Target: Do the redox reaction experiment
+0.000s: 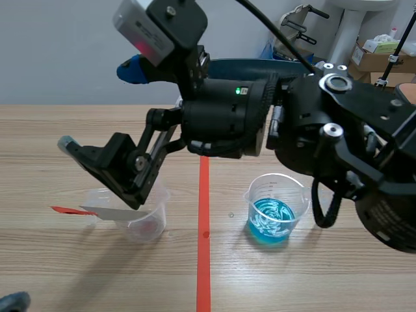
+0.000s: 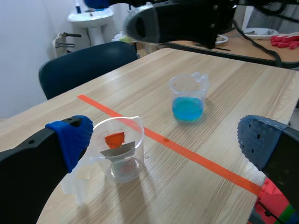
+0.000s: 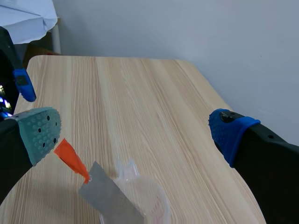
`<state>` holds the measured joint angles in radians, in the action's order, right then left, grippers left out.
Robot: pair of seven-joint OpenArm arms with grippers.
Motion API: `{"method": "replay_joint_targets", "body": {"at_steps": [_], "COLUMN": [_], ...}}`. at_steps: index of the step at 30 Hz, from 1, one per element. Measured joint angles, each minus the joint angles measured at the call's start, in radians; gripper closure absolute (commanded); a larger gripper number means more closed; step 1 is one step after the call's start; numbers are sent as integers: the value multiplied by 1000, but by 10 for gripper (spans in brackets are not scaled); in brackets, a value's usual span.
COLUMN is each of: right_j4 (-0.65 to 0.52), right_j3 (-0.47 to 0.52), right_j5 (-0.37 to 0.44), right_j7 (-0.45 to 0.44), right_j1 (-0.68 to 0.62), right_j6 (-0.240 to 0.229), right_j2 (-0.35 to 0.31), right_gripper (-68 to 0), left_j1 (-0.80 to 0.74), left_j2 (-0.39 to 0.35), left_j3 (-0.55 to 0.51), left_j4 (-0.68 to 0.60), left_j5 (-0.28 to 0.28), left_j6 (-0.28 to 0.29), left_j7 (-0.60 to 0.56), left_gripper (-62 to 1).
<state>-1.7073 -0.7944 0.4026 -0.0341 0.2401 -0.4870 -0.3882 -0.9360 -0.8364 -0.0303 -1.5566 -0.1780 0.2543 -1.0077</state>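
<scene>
Strip (image 3: 108, 197) of grey metal with an orange-red tip leans in the clear beaker (image 3: 150, 201), its tip poking out past the rim, directly beneath the right tool (image 3: 135, 130). That tool is spread wide and holds nothing, with one pad on either side of the strip and above it. It appears placed so that it can drop and pinch the raised end, which the lean leaves free to take. I can make out no liquid in the clear beaker, so it seems to serve only as a stand.

The second beaker (image 1: 273, 218), holding blue solution, stands on the desk (image 1: 325, 279) well apart from the right tool, across the red tape line (image 1: 203, 260). I judge it the strip's destination, since the reaction needs metal in solution.

The left tool (image 2: 166, 140) is likewise wide open and empty, well above the desk. The clear beaker sits just ahead between its fingers, and the second beaker farther ahead. It may be there to steady the clear beaker.
</scene>
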Motion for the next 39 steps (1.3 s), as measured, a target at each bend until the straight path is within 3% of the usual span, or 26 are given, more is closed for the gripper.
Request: {"method": "replay_joint_targets", "body": {"at_steps": [7, 15, 18, 26, 31, 39], "right_j4": [-86, -133, -147, -232, -316, -430], "right_j3": [97, 256, 327, 521, 638, 774], "right_j5": [47, 71, 78, 89, 89, 122], "right_j7": [-14, -56, -63, -78, -78, -83], "right_j1": [-108, -271, -344, -557, -710, -949], "right_j6": [24, 32, 36, 42, 43, 52], "right_j2": [-109, -216, -241, -266, -266, -266], "right_gripper": [-679, -679, -679, -679, -679, -679], "left_j1": [-24, -86, -84, -56, 32, 130], "left_j2": [0, 2, 26, 124, 167, 214], "left_j3": [-24, -161, -216, -278, -278, -278], "left_j4": [0, -37, -76, -183, -188, -187], "left_j5": [-5, -14, -16, -16, -9, -2], "left_j6": [-34, -35, -35, -36, -35, -34], "left_j7": [-8, -1, 67, 202, 298, 353], "left_gripper": [-623, -623, -623, -623, -623, -623]}}
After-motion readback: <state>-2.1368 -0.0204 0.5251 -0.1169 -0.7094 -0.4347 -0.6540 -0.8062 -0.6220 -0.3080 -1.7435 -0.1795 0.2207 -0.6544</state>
